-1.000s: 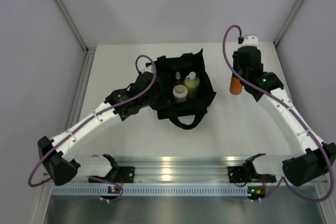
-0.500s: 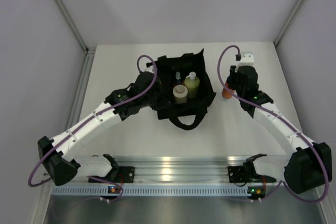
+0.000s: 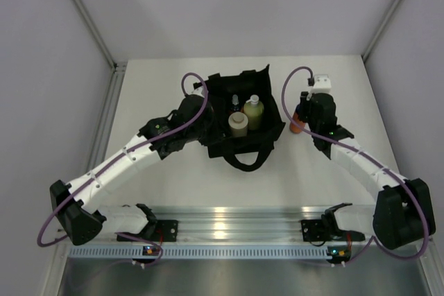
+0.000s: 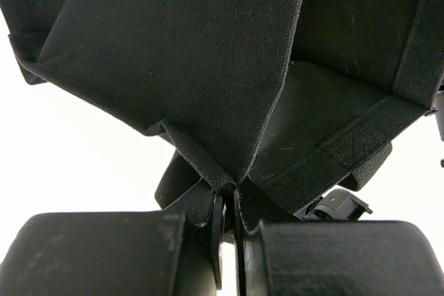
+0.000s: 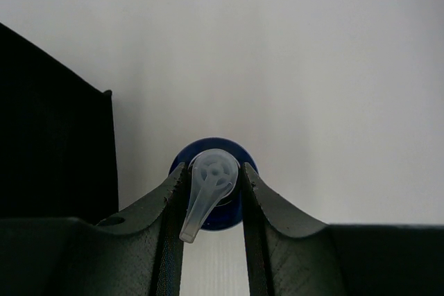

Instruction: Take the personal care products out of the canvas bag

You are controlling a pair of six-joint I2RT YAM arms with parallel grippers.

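Orange bottle [image 3: 297, 127] w/ blue cap [image 5: 229, 213] is upright just right of the black bag [image 3: 229, 145]. Right gripper [image 5: 212, 171] pinches its top. Cream bottle [image 3: 238, 124] & yellow-green bottle [image 3: 253, 113] stand inside the bag. Left gripper [image 4: 229, 221] is pinching the bag's edge. Bag rests on the white desk [image 3: 173, 171].

Left end effector [image 4: 229, 207] pinched closed, right end effector [image 5: 211, 172] clamped.

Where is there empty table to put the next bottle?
Bare white table lies between the handle of the black canvas bag and the metal rail, and behind the bag. It's crowded right of the bag, where the right hand holds the slim orange bottle.
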